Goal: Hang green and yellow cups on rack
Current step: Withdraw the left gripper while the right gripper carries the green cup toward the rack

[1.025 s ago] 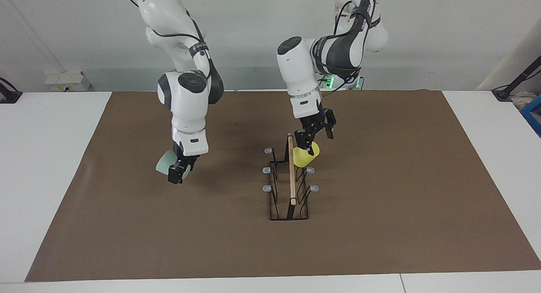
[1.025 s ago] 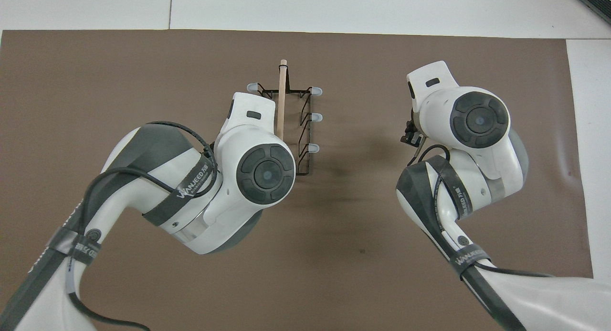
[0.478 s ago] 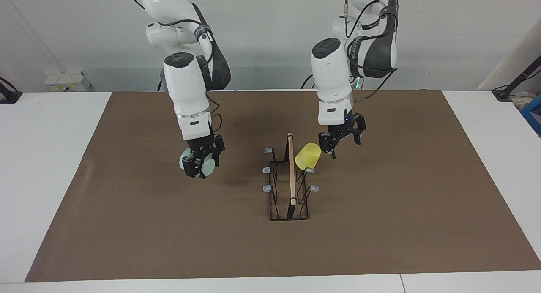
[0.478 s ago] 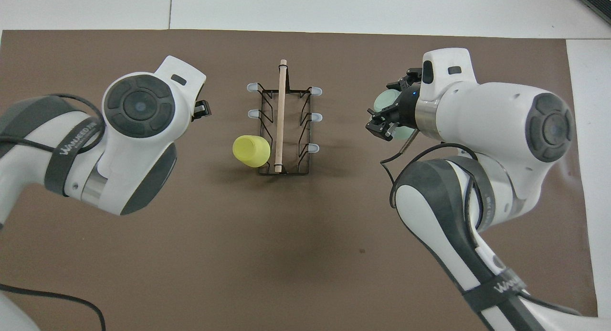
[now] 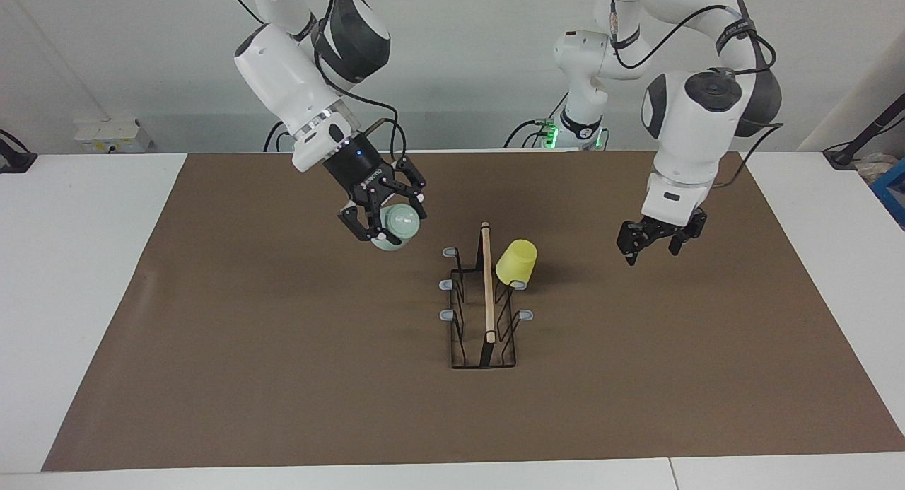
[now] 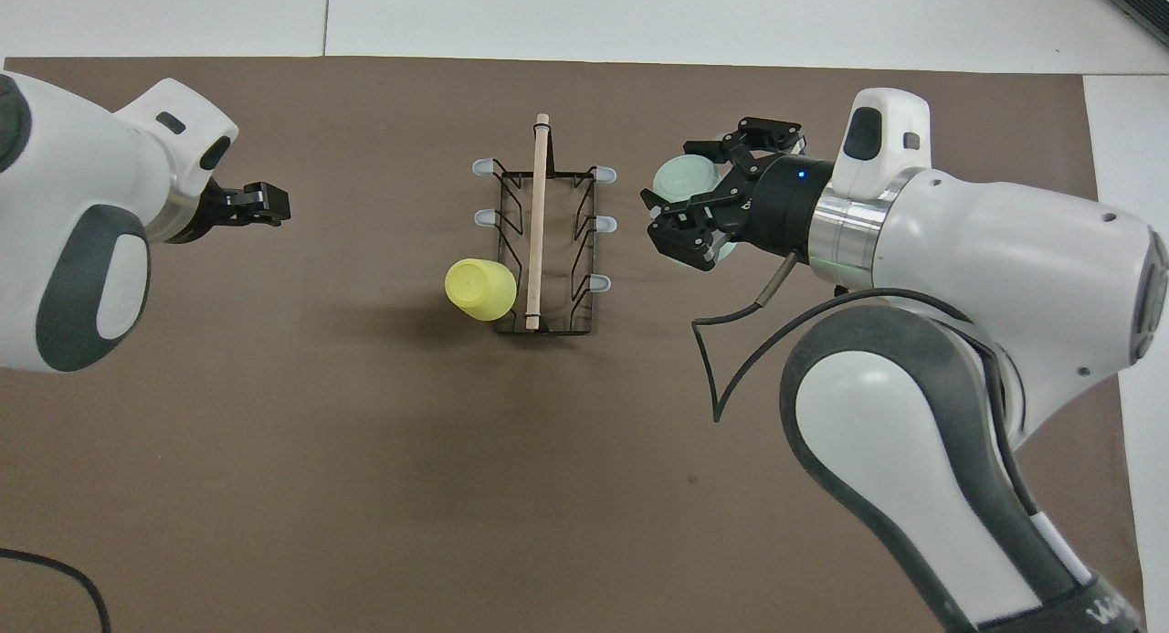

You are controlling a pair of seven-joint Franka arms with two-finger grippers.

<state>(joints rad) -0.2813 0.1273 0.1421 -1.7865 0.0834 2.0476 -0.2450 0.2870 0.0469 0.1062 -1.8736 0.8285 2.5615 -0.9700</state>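
Observation:
The black wire rack point(image 5: 486, 334) with its wooden rod stands mid-mat, also in the overhead view point(image 6: 539, 231). The yellow cup point(image 5: 516, 260) hangs upside down on a peg on the rack's left-arm side, the peg nearest the robots; it also shows from above point(image 6: 479, 289). My right gripper point(image 5: 387, 225) is shut on the pale green cup point(image 5: 397, 225), tilted, in the air just beside the rack's pegs toward the right arm's end point(image 6: 683, 178). My left gripper point(image 5: 650, 249) is open and empty, over the mat well clear of the yellow cup point(image 6: 269, 204).
A brown mat point(image 5: 283, 377) covers the white table. Five grey-tipped pegs on the rack are bare, three of them on the right arm's side point(image 6: 600, 224). A power strip point(image 5: 113, 135) lies at the table's edge by the wall.
My left gripper has let go of the yellow cup, left it on its peg, and drawn back toward its own end. My right gripper has lifted, tilted and carried the green cup close to the rack.

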